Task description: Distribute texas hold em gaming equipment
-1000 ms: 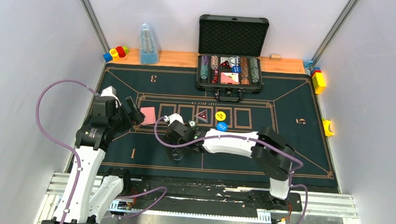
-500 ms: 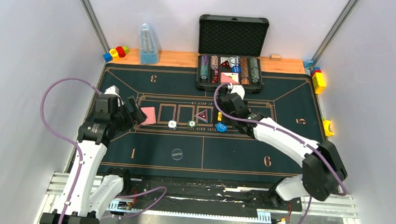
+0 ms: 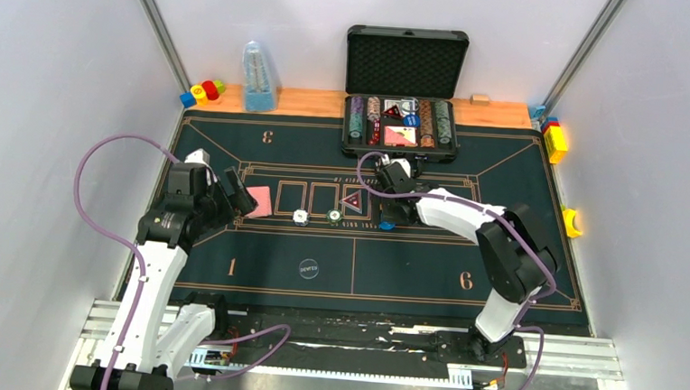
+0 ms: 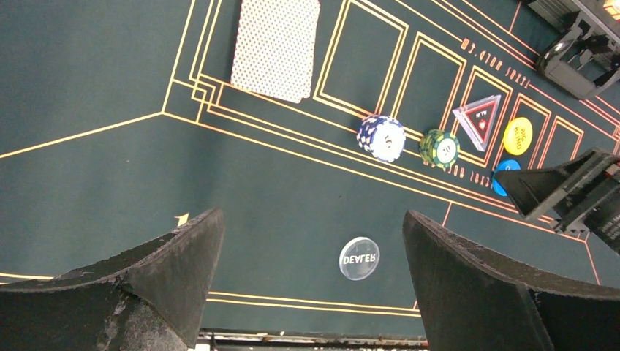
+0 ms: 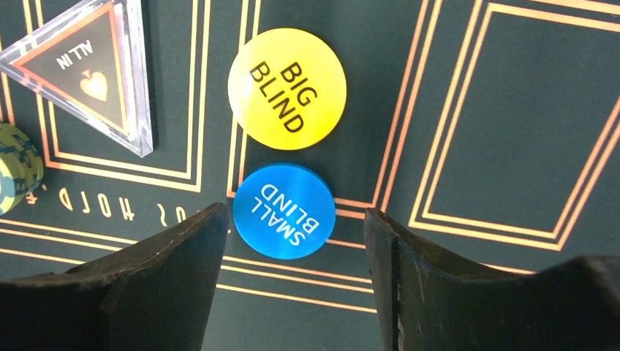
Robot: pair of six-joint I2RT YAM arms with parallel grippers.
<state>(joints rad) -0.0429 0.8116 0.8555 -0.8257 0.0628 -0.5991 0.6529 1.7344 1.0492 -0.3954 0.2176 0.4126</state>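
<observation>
Within the last second the right arm had pulled back from the middle of the mat (image 3: 236, 143), where it had been stretched low toward the left. The dealer disc (image 4: 359, 257) lay alone on the spot it left, so that button looked to be already dealt out. The arm had then swung toward the case (image 3: 404, 90) and come down over the row of boxes.

The right gripper (image 5: 294, 210) was spread wide and held nothing. Its two fingers stood either side of the small blind (image 5: 284, 210), which lay flat on the mat, not yet gripped. The big blind (image 5: 286, 88) lay just beyond it, almost touching, with the all-in marker (image 5: 84, 69) in the next box to the left.

The left arm had barely shifted. The left gripper (image 4: 313, 219) hung released above the mat, well apart from everything, with the card (image 4: 276, 47) face down ahead of it. The white chip (image 4: 381, 137) and green chip (image 4: 439, 148) sat side by side on the box line.

Judged from this, the small blind was the next piece to move. The closing fingers risked nudging the big blind, since the two discs lay so close.
</observation>
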